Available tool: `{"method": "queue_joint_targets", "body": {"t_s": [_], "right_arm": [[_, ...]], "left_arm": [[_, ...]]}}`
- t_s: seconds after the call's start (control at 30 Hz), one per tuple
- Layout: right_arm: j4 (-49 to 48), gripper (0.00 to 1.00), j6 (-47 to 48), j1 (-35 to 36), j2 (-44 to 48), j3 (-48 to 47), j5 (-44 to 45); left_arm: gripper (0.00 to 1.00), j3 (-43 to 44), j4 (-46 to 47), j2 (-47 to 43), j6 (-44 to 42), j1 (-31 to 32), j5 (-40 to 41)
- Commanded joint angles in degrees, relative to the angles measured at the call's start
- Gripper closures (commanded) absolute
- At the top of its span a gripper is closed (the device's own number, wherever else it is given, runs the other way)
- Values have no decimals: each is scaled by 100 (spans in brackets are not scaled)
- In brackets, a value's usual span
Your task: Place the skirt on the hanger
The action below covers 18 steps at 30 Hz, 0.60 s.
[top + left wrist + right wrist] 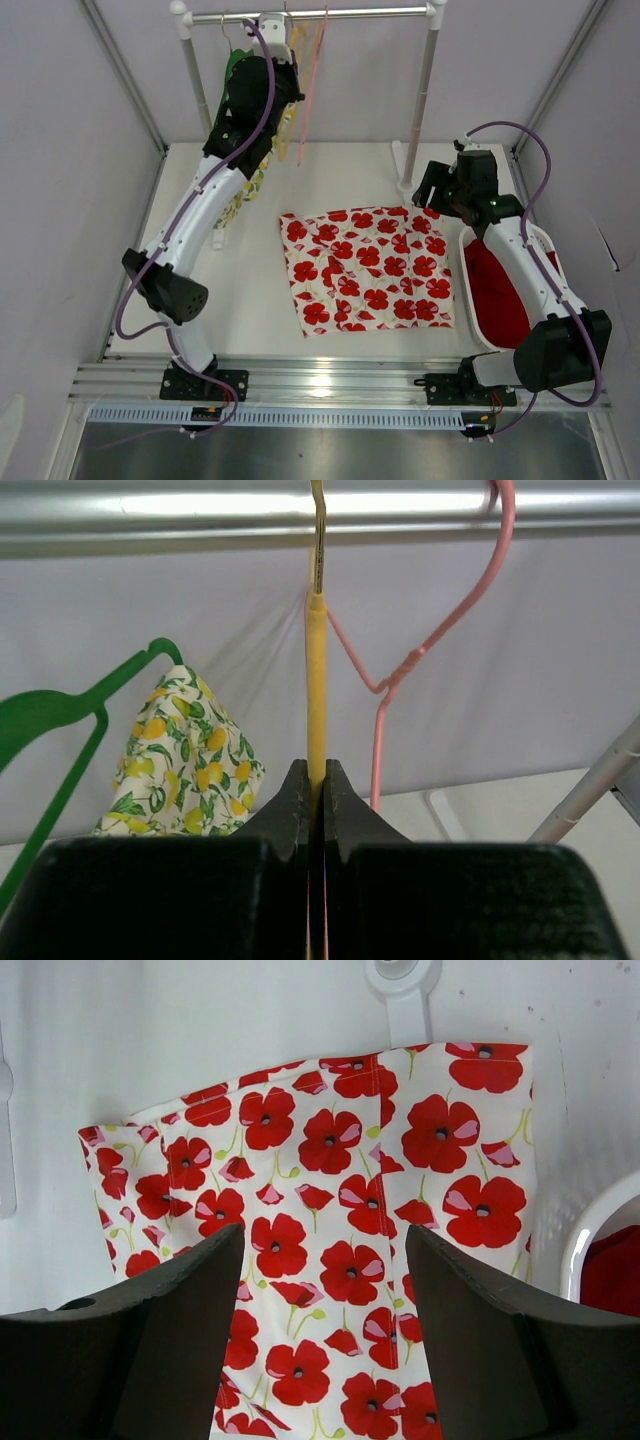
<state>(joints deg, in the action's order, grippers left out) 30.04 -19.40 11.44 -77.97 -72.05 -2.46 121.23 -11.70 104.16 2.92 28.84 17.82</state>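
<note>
Skirt [368,270], white with red poppies, lies spread flat on the table [250,310], under the right gripper [325,1235]. That gripper's fingers stand wide apart above the cloth. In the right wrist view the print fills the gap between the two fingers and runs out past both of them. Ahead of the fingertips, the skirt's far edge reaches the rack foot [400,980]. Off to the right of the fingers curves the white rim of a basket [590,1230], with red cloth [615,1270] inside it. The skirt is well apart from the left gripper [316,780], which is raised up at the rail [150,515]. Its fingers are pressed together on the neck of the yellow hanger [316,680], and the stem rises straight out from between the fingertips to a hook over the rail. Just to the right of the fingers in the left wrist view hangs a pink hanger [440,640], its hook on the same rail. To their left is a green hanger [60,740], with a lemon-print garment [185,760] hanging by it; whether the garment is on that hanger cannot be told.
</note>
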Motion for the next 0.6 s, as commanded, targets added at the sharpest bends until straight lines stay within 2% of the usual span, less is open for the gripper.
{"method": "queue_joint_targets", "body": {"t_s": [0.0, 0.37, 0.57], "right_arm": [[-174, 28, 59, -19, 81, -107, -53], [-130, 28, 68, -19, 133, -107, -79], [-86, 28, 42, -28, 204, -116, -79]], "left_arm": [[100, 67, 240, -475, -134, -19, 81], [100, -688, -16, -1248, -186, -19, 90], [100, -1013, -464, -1784, -160, -19, -279]]}}
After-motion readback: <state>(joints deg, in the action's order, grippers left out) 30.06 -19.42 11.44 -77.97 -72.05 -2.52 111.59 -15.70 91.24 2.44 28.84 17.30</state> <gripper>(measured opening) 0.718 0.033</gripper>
